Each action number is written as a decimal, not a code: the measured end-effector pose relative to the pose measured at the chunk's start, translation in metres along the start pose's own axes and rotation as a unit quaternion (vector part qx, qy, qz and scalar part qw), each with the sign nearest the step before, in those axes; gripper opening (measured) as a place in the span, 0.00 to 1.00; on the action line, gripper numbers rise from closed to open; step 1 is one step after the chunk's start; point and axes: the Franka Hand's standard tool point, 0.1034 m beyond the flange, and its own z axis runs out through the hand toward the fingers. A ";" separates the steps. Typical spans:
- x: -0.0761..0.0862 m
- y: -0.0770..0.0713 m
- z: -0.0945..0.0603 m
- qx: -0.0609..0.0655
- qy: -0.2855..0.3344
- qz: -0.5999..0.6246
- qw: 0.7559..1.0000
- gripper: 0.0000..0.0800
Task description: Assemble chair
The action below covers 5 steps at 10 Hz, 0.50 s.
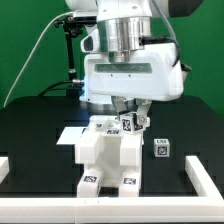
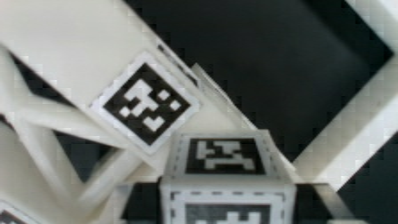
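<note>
The chair is a partly joined stack of white blocky parts (image 1: 105,155) in the middle of the black table, with tags on its front feet. My gripper (image 1: 131,121) is right over its top far edge, shut on a small white tagged post (image 1: 130,124) that touches the assembly. In the wrist view the post (image 2: 224,158) fills the space between my jaws (image 2: 230,206), with dark fingers (image 2: 153,200) on either side. Beyond it lie the white diagonal bars of the X-braced piece (image 2: 71,60), carrying a tilted tag (image 2: 150,100). A loose white tagged block (image 1: 160,149) lies on the exterior view's right.
A thin white border frame (image 1: 110,207) runs along the front and both sides of the table. A flat white piece (image 1: 72,135) lies just on the exterior view's left of the chair. A black stand and cables (image 1: 68,60) rise at the back.
</note>
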 end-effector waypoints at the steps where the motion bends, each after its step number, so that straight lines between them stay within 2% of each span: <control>1: -0.002 -0.001 -0.001 0.001 -0.008 0.079 0.997 0.35; 3: -0.002 -0.003 0.000 0.009 -0.017 0.174 0.985 0.35; 4: -0.002 -0.003 0.000 0.009 -0.017 0.174 0.985 0.49; 5: -0.002 -0.003 0.000 0.009 -0.017 0.164 0.986 0.49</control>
